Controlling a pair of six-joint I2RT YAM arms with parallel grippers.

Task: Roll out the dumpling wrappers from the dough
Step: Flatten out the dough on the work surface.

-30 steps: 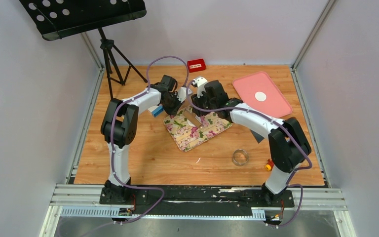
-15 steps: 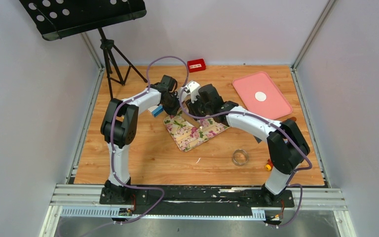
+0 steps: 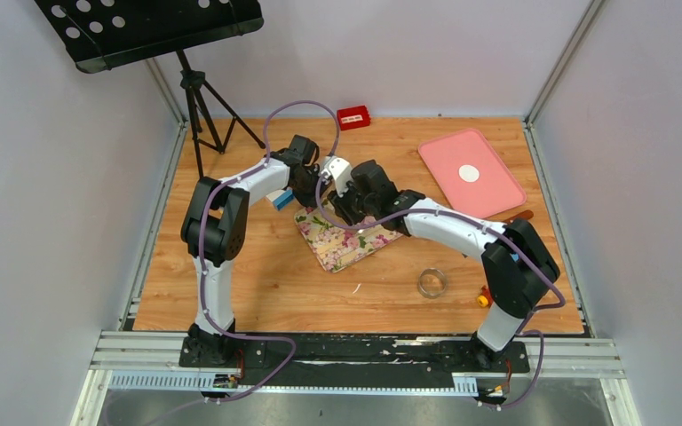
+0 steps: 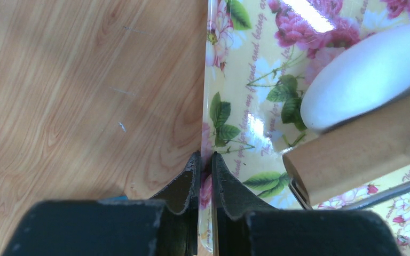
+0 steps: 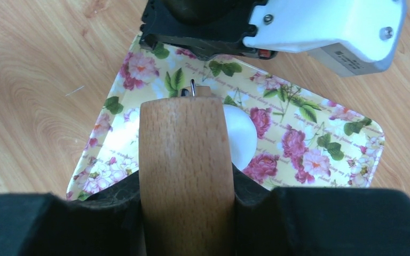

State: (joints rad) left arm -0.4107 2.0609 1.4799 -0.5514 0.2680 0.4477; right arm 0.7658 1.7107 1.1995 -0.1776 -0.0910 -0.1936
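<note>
Left jaws pinch the edge of the mat [image 4: 235,80]; right jaws clamp the rolling pin [image 5: 184,176] over the dough [image 5: 241,140], likely soft, sticky: press its middle

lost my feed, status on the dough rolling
Left gripper shut on floral tray edge. Right gripper shut on rolling pin. Dough a rounded lump at pin. Nothing blocking.

Right gripper [image 3: 344,206] with wooden roller [image 5: 184,154] now further left over floral tray [image 3: 342,247], nearer left gripper [image 3: 307,192]. Right forearm swings left too and hides more of tray's far side. Right elbow shifts toward table's near edge, uncovering thin brown stick [image 3: 517,216] beside pink tray [image 3: 490,188].
</note>
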